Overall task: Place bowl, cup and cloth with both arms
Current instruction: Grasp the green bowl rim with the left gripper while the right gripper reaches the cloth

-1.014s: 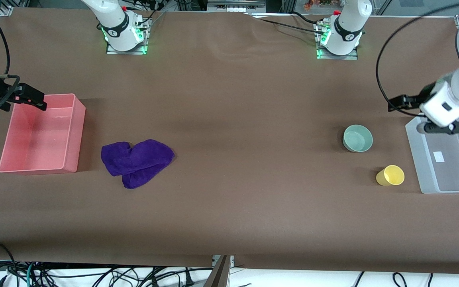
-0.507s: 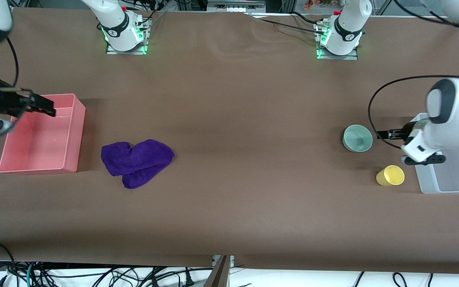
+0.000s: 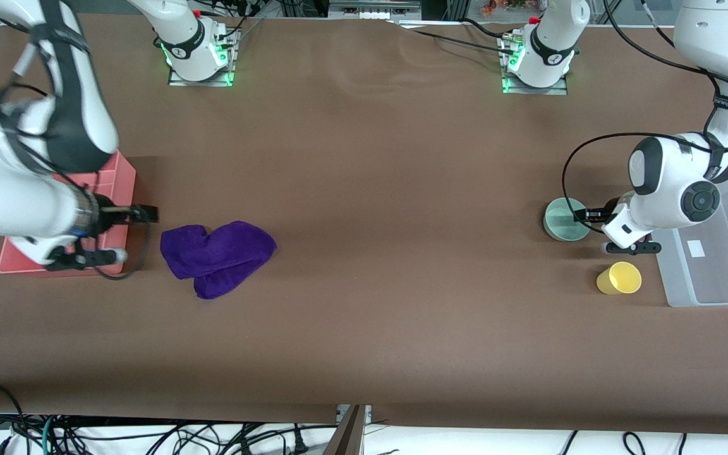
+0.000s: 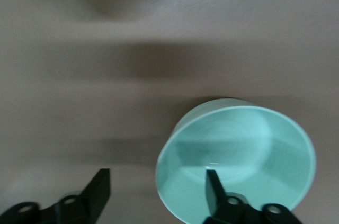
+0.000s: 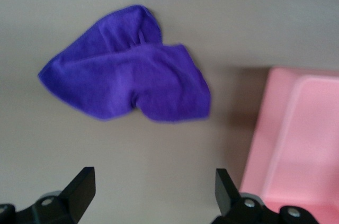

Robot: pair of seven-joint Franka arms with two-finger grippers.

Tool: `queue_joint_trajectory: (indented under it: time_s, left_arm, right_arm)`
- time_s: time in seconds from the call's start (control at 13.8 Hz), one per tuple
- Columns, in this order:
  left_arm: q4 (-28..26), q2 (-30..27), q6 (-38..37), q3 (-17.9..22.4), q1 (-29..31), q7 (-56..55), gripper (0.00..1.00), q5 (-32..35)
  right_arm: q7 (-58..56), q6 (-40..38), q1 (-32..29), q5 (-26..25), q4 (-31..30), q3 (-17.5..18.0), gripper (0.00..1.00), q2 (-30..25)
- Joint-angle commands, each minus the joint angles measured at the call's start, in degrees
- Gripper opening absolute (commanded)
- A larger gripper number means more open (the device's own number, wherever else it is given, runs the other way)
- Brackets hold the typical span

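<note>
With the left gripper (image 4: 156, 192) spread astride the rim of the bowl (image 3: 566, 219) (cup (image 3: 618, 278) nearer the camera), the bowl could be tipped by an off-centre pinch, while the cloth (image 3: 217, 255) lies beside the right gripper (image 5: 153, 192), also spread.

left end effector (image 3: 582, 215) now at bowl (image 3: 563, 220), right end effector (image 3: 149, 213) beside cloth (image 3: 217, 249)

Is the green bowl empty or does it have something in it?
Empty. The left wrist view shows the bowl's bare glossy inside, with one finger of the open left tool over it.
</note>
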Motion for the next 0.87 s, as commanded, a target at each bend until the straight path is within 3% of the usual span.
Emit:
queue_joint_trajectory:
  time_s: [0.0,0.14,0.43,0.58,0.65,0.72,0.8]
  left_arm:
    - [0.24,2.17,0.49,-0.52,1.94,2.77,0.07,-8.79]
    - [0.24,3.14,0.14,-0.52,2.39,3.12,0.00,-13.94]
    - [1.12,2.53,-0.47,-0.44,2.39,7.41,0.00,-13.94]
    - [3.74,0.61,-6.41,-0.44,2.39,7.87,0.00,-13.94]
    - [7.58,-0.97,-13.67,-0.18,2.39,7.79,0.00,-13.86]
    - [12.06,-1.68,-21.67,0.00,2.39,7.70,0.00,-13.77]
    - [16.98,-1.60,-28.62,0.26,2.65,7.87,0.00,-13.33]
  right_arm:
    - [0.32,16.44,1.62,0.55,-15.01,0.05,1.00,-2.17]
    - [0.32,27.01,1.72,0.64,-21.19,-0.03,1.00,-0.77]
    - [0.32,34.42,2.16,0.55,-23.48,0.05,1.00,4.68]
    - [0.06,40.21,2.16,0.38,-26.21,0.05,1.00,5.74]
    - [-0.20,41.72,2.16,0.38,-26.39,0.05,0.77,6.53]
    - [-0.38,41.74,2.16,0.38,-26.39,-0.03,0.35,6.53]
    - [-0.29,41.47,2.16,0.38,-26.22,0.05,0.01,6.53]
